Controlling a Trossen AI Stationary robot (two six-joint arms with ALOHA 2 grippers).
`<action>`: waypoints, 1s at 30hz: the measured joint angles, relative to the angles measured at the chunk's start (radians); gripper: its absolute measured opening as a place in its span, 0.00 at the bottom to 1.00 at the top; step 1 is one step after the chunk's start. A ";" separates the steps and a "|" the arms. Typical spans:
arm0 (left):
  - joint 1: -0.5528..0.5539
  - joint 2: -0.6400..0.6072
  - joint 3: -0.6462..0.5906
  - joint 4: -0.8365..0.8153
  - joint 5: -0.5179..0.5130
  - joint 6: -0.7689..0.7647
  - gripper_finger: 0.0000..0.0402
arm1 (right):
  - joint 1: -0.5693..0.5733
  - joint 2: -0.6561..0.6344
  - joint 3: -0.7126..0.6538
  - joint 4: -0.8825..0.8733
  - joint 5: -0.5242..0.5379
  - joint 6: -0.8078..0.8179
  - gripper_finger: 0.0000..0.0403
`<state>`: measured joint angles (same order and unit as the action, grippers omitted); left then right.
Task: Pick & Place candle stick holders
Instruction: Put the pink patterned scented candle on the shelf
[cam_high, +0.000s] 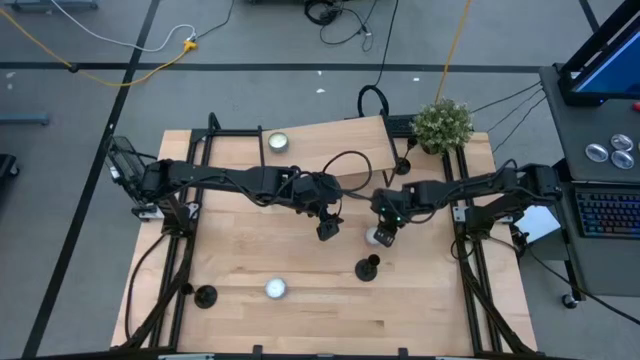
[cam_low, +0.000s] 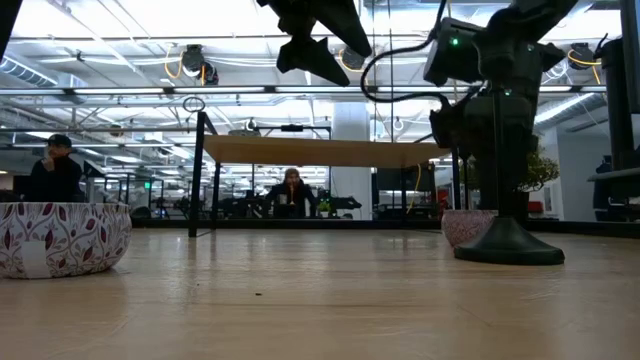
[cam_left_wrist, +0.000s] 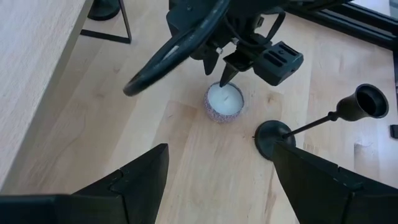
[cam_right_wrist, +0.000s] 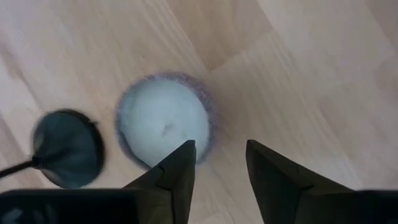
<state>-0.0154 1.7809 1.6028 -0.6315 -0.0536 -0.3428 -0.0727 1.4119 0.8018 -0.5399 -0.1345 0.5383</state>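
A black candle stick holder (cam_high: 368, 267) stands upright on its round base near the table's middle. It also shows in the left wrist view (cam_left_wrist: 273, 138) and the low view (cam_low: 508, 245). A second holder (cam_high: 205, 295) stands at the near left. A third dark base (cam_high: 403, 166) shows by the raised board. My right gripper (cam_high: 384, 236) hangs open over a small white candle bowl (cam_right_wrist: 163, 121), its fingers above the bowl's rim and clear of it. My left gripper (cam_high: 328, 230) is open and empty just left of it, above the table.
Another candle bowl (cam_high: 275, 289) sits at the near middle and one (cam_high: 277, 141) at the far left. A raised wooden board (cam_high: 340, 150) and a potted plant (cam_high: 442, 124) stand at the far side. Black frame rails (cam_high: 468, 250) run along both table sides.
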 joint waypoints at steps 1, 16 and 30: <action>0.000 0.000 0.000 0.000 0.000 0.000 0.73 | 0.000 0.000 -0.004 0.005 0.000 0.000 0.33; -0.001 0.000 0.000 0.008 0.000 -0.029 0.73 | 0.000 0.000 -0.004 0.021 0.010 -0.014 0.23; -0.001 0.000 0.001 0.008 0.000 -0.029 0.73 | 0.000 0.000 -0.009 0.043 0.004 -0.038 0.17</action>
<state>-0.0165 1.7809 1.6035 -0.6240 -0.0540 -0.3717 -0.0727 1.4120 0.7927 -0.4972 -0.1306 0.5007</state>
